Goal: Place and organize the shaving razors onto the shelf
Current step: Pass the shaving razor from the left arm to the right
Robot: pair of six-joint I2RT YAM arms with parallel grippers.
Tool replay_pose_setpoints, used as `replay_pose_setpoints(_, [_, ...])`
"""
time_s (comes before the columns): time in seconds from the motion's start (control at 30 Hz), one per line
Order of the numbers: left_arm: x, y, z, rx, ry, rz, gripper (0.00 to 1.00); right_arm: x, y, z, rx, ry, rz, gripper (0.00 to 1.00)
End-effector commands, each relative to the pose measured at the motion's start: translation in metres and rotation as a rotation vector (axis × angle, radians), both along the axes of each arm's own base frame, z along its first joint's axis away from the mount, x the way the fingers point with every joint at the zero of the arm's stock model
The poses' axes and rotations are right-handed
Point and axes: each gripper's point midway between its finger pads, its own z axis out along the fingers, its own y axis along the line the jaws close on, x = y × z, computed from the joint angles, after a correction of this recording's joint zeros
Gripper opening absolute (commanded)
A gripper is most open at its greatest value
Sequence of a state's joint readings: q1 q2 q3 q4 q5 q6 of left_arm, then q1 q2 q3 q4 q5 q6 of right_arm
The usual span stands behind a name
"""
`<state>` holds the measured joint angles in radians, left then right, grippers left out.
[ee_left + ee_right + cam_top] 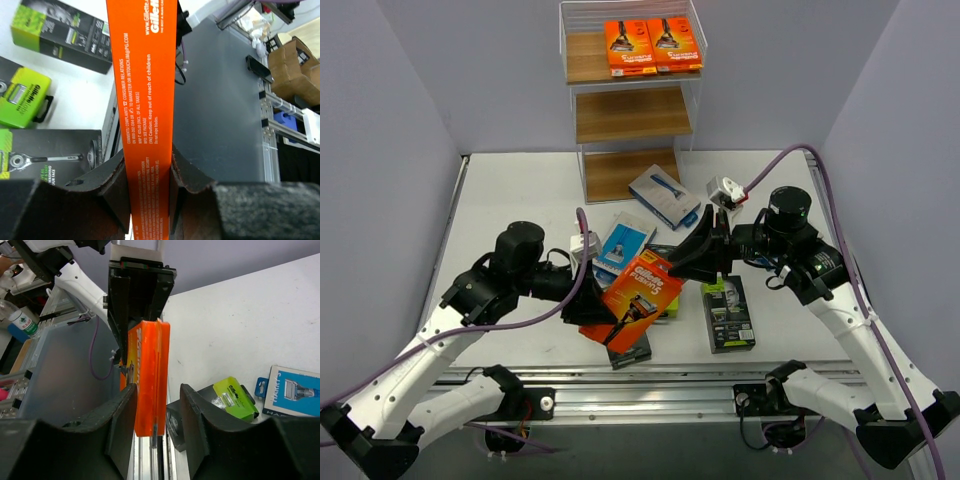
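Top view: two orange packs [652, 46] lie on the shelf's [582, 58] top tier. The remaining packs [728, 312] sit before the shelf on the tabletop [520, 200], so most work is left.

Left wrist: the left gripper [148, 175] pinches a thin, glossy orange razor pack [148, 100].

Right wrist: the right gripper's [156, 410] jaws straddle it, spread, not yet clamping.

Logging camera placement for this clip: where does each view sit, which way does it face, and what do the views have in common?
Top external: above and behind the bases, facing down across the table toward the shelf; left arm and right arm show.
Left wrist: looks along its own fingers, clamped on the orange pack; black-and-lime packs lie beyond.
Right wrist: looks along its own fingers, which straddle that pack, with the left gripper behind.
Shared: all three show the orange pack.
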<state>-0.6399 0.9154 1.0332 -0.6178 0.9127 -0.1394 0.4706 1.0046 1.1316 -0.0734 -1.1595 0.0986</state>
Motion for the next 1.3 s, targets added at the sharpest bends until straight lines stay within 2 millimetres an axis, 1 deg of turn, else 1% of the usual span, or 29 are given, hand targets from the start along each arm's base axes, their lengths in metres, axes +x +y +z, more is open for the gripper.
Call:
replay_pose_setpoints(0.0, [-0.003, -0.003, 0.011, -0.001, -0.028, -0.037, 0.02, -0.016, -0.003, 0.018, 0.034, -0.060, 0.076, 0.34])
replay_pose_setpoints(0.2, [-0.008, -0.007, 0.011, 0.014, -0.025, -0.077, 0.02, -0.021, -0.002, 0.015, 0.029, -0.048, 0.107, 0.30])
replay_pose_setpoints(0.23, [-0.010, -0.007, 0.012, 0.015, -0.026, -0.086, 0.02, -0.021, -0.002, 0.013, 0.027, -0.042, 0.107, 0.26])
replay_pose_setpoints(0.3, [-0.011, -0.008, 0.012, 0.018, -0.033, -0.101, 0.02, -0.020, -0.001, 0.011, 0.023, -0.034, 0.107, 0.24])
replay_pose_setpoints(0.47, [-0.018, -0.010, 0.015, 0.029, -0.045, -0.139, 0.02, -0.018, 0.001, 0.006, 0.010, -0.025, 0.099, 0.24])
replay_pose_setpoints(0.6, [-0.022, -0.010, 0.013, 0.048, -0.046, -0.153, 0.02, -0.020, 0.002, 0.003, 0.004, -0.016, 0.113, 0.24])
replay_pose_setpoints(0.63, [-0.023, -0.011, 0.013, 0.049, -0.048, -0.158, 0.02, -0.020, 0.003, 0.002, 0.002, -0.011, 0.118, 0.23])
replay_pose_setpoints(0.73, [-0.024, -0.012, 0.011, 0.065, -0.038, -0.165, 0.02, -0.026, 0.003, 0.000, 0.003, -0.011, 0.136, 0.17])
replay_pose_setpoints(0.77, [-0.024, -0.013, 0.010, 0.067, -0.065, -0.178, 0.02, -0.030, 0.003, 0.000, 0.004, -0.009, 0.150, 0.16])
replay_pose_setpoints(0.8, [-0.027, -0.012, 0.008, 0.078, -0.063, -0.187, 0.02, -0.031, 0.004, -0.002, 0.003, -0.002, 0.157, 0.16])
replay_pose_setpoints(0.97, [-0.027, -0.013, 0.003, 0.115, -0.086, -0.194, 0.02, -0.044, 0.005, -0.007, -0.006, 0.006, 0.191, 0.16])
replay_pose_setpoints(1.0, [-0.028, -0.013, 0.002, 0.122, -0.084, -0.194, 0.02, -0.046, 0.006, -0.008, -0.011, -0.005, 0.191, 0.15])
replay_pose_setpoints(1.07, [-0.027, -0.013, 0.002, 0.127, -0.094, -0.194, 0.02, -0.050, 0.005, -0.011, -0.028, 0.006, 0.187, 0.12])
replay_pose_setpoints(1.1, [-0.027, -0.013, 0.002, 0.130, -0.092, -0.194, 0.02, -0.050, 0.006, -0.013, -0.032, -0.012, 0.187, 0.10])
replay_pose_setpoints(1.27, [-0.026, -0.012, 0.008, 0.133, -0.117, -0.196, 0.02, -0.057, 0.006, -0.019, -0.049, -0.010, 0.183, 0.07])
